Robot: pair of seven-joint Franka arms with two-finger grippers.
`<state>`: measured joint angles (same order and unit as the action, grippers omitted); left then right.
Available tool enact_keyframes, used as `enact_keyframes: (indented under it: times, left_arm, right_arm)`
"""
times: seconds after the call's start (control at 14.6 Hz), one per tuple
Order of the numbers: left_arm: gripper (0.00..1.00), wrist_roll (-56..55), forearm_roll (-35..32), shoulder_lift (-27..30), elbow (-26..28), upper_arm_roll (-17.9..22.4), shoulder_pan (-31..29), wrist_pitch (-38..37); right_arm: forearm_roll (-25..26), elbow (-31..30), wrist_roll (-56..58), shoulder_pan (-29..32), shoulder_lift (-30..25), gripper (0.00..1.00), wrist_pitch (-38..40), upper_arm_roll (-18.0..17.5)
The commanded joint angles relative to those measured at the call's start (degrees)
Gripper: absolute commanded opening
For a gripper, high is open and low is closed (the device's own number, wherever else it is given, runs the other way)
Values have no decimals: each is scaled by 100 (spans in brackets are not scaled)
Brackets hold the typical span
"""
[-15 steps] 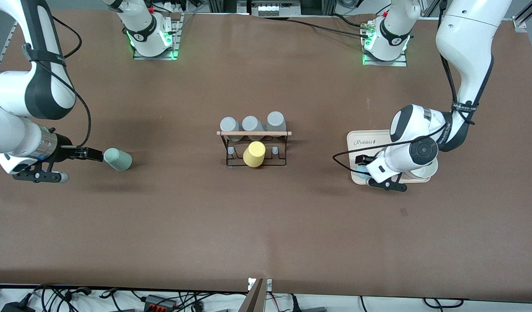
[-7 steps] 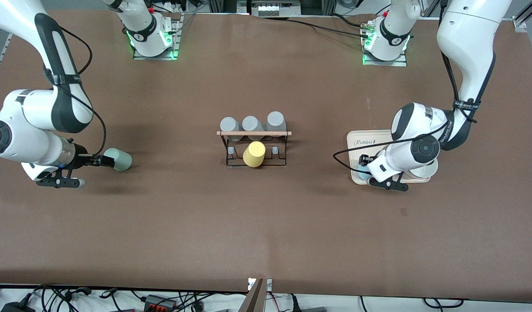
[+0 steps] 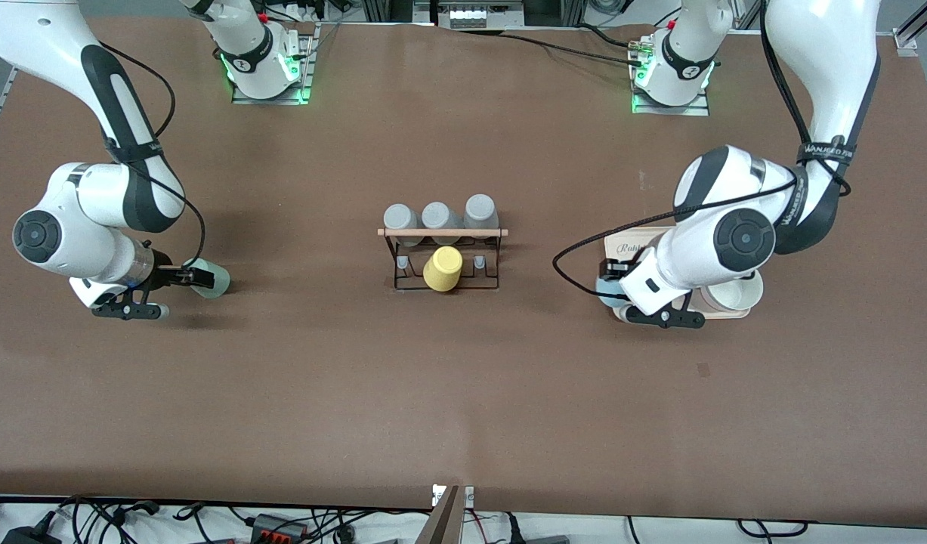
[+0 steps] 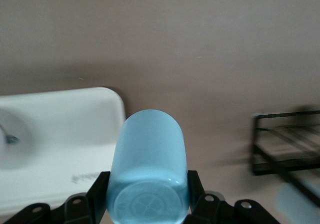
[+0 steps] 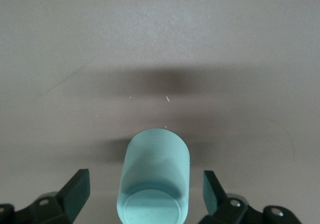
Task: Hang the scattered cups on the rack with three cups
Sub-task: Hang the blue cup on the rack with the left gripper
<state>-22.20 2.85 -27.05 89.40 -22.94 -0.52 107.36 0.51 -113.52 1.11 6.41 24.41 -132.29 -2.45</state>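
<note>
front view: white cup (image 3: 731, 296) sits in cream tray (image 3: 622, 243)

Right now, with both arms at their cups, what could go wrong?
The right gripper straddles the upside-down mint-green plastic tumbler with open fingers; closing off-centre could tip it over. The left gripper pinches the light blue tumbler only near its base, so it might tilt or slip on the way to the black wire rack.

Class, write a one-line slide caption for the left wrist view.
Left gripper shut on the blue cup, tray beside it, rack ahead.
</note>
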Motion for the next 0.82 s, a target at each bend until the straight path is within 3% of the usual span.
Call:
enact_keyframes:
  times: [0.0,0.14,0.41,0.48,0.75]
  left_arm:
    - [1,-783,889,-116,-413,-97,60,-145]
    - [1,-1521,1339,-160,-529,-97,306,-93]
    - [1,-2734,1394,-458,-766,-97,843,407]
    - [1,-2903,1385,-485,-766,-97,922,609]
    - [1,-3044,1332,-634,-766,-62,1265,926]
  right_arm:
    - [46,-337,126,35,-121,100,-332,-45]
    - [46,-452,153,35,-138,100,-438,-45]
    - [46,-443,162,35,-182,100,-333,-45]
    - [46,-434,170,35,-191,95,-307,-45]
    - [46,-408,267,44,-244,48,-166,-45]
